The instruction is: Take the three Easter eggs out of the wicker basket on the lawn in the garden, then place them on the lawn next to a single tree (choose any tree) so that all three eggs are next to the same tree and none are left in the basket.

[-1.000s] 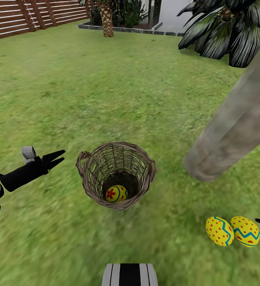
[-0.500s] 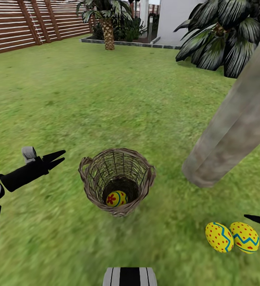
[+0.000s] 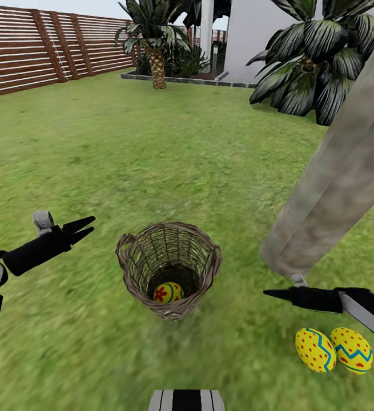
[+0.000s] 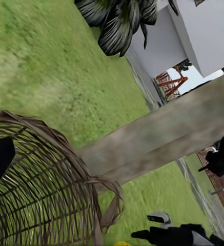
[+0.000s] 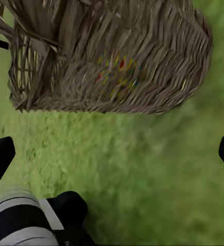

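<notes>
The wicker basket [image 3: 168,264] stands upright on the lawn [image 3: 152,148], with one Easter egg [image 3: 168,293] painted with a red flower lying in its bottom. Two more eggs [image 3: 315,349] [image 3: 352,349] lie side by side on the grass near the foot of the leaning tree [image 3: 341,177]. My right gripper [image 3: 266,293] hovers above them and points at the basket, a short way from its rim. In the right wrist view its fingers are spread wide, and the basket [image 5: 112,56] and egg [image 5: 117,77] show through the weave. My left gripper [image 3: 91,224] is open and empty, left of the basket.
A slatted wooden fence [image 3: 38,51] runs along the far left. A short palm [image 3: 155,51] and a white house wall [image 3: 249,34] stand at the back, and a dark broad-leaved palm [image 3: 312,63] at the back right. My base [image 3: 187,399] is just in front of the basket.
My right arm has come in from the right edge toward the basket, passing above the two eggs on the grass. The head camera has tilted up a little. The left arm is unmoved.
</notes>
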Available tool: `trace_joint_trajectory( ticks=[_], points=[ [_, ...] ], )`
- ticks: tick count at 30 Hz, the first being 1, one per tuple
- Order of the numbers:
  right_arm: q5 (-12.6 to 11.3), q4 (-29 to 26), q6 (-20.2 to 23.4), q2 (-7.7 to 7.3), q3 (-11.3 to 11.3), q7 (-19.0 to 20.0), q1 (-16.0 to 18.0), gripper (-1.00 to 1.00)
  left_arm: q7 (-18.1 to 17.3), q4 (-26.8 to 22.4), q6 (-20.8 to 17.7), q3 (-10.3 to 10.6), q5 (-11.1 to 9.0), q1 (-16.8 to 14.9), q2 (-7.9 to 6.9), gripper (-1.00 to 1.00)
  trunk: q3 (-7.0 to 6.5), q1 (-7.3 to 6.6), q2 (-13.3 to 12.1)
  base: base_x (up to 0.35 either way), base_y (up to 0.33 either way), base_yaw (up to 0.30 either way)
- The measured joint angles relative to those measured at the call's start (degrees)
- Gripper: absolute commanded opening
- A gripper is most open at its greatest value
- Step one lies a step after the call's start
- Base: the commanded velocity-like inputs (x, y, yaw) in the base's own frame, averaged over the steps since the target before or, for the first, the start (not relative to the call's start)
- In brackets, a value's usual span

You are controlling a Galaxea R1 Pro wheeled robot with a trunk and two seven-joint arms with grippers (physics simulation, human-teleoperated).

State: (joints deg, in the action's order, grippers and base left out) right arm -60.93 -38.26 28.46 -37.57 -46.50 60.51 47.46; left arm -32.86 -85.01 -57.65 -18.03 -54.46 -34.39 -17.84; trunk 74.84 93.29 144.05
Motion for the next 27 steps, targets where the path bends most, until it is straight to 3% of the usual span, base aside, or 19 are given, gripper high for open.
trace_joint_trajectory(
  ticks=[3,5,9,12,16,21,25,27],
  points=[
    [-0.34,-8.26,0.03,2.56,0.02,-11.45,0.02,1.0,0.01,0.02,0.0,0.0,-0.01,0.11,0.02,1.0,-0.67,-0.08,-0.04,0.0,0.0,0.0],
    [-1.46,-12.84,0.08,3.29,0.02,-17.48,0.02,1.0,0.02,0.01,0.05,0.0,0.0,0.12,0.03,1.0,-1.11,-0.13,-0.07,0.0,0.0,0.0],
    [-6.95,-21.12,0.09,3.59,0.06,-31.71,-0.06,1.0,0.07,0.08,0.08,0.05,0.15,0.11,0.07,1.0,-2.0,-0.24,-0.12,0.0,0.0,0.0],
    [-8.44,-25.72,0.08,3.56,0.28,-37.63,-0.06,1.0,0.15,0.09,0.12,0.09,0.23,0.13,0.08,1.0,-2.66,-0.31,-0.16,0.0,0.0,0.0],
    [-8.91,-32.41,0.18,3.78,2.21,-46.55,-0.06,1.0,0.32,0.16,0.21,0.16,0.33,0.13,0.1,1.0,-3.55,-0.42,-0.21,0.0,0.0,0.0],
    [-8.95,-34.98,0.27,3.67,2.91,-49.5,-0.06,1.0,0.37,0.18,0.26,0.17,0.34,0.12,0.15,1.0,-4.66,-0.54,-0.28,0.0,0.0,0.0],
    [-9.05,-35.15,0.44,3.45,5.2,-50.42,-0.06,1.0,0.38,0.18,0.27,0.17,0.34,0.13,0.14,1.0,-5.54,-0.65,-0.33,0.0,0.0,0.0],
    [-9.69,-35.16,-0.21,3.45,5.21,-50.41,0.12,1.0,-0.29,0.82,0.92,0.02,-0.21,0.77,0.79,1.0,-5.54,-0.65,-0.34,0.0,0.0,0.0]
  ],
)
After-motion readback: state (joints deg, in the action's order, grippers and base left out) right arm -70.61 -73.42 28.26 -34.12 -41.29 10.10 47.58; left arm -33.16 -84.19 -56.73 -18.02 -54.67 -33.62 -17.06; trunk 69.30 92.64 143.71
